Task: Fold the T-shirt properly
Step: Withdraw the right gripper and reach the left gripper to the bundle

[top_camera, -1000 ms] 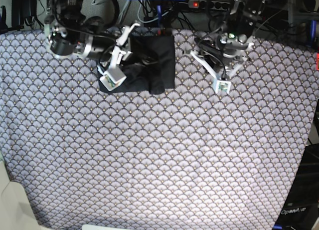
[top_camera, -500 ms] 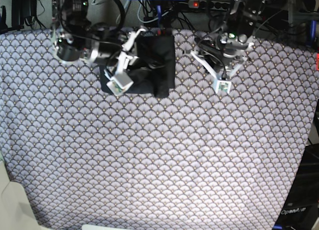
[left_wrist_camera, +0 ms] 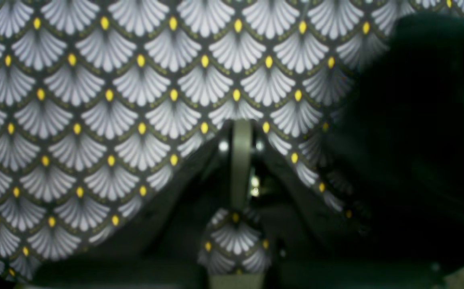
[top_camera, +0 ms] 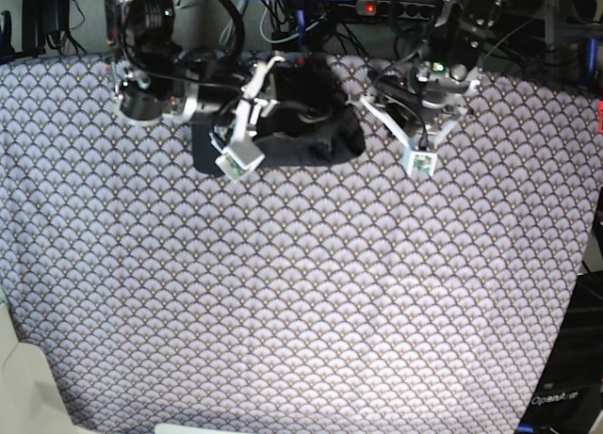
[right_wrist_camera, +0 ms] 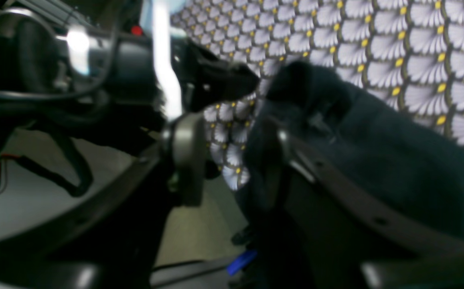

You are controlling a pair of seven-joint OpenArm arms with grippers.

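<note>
The black T-shirt (top_camera: 306,125) lies bunched at the back of the table, its right end near my left gripper. My right gripper (top_camera: 237,159) sits over the bundle's middle. In the right wrist view the right gripper (right_wrist_camera: 236,152) has its jaws apart, with the T-shirt (right_wrist_camera: 376,160) draped over and against one finger, and patterned cloth shows in the gap. My left gripper (top_camera: 420,161) is shut and empty just right of the shirt. In its wrist view the left gripper (left_wrist_camera: 240,160) rests over the pattern, with a dark blurred mass (left_wrist_camera: 416,120) at the right.
The grey scallop-patterned cloth (top_camera: 301,293) covers the whole table. Cables and a power strip (top_camera: 386,8) run behind the back edge. The table's right edge (top_camera: 589,265) drops to dark equipment. A pale object (top_camera: 19,377) sits at the front left corner.
My right arm has moved to the right. The black bundle has shifted and spread to the right, closer to the left gripper. The left arm has not moved.
</note>
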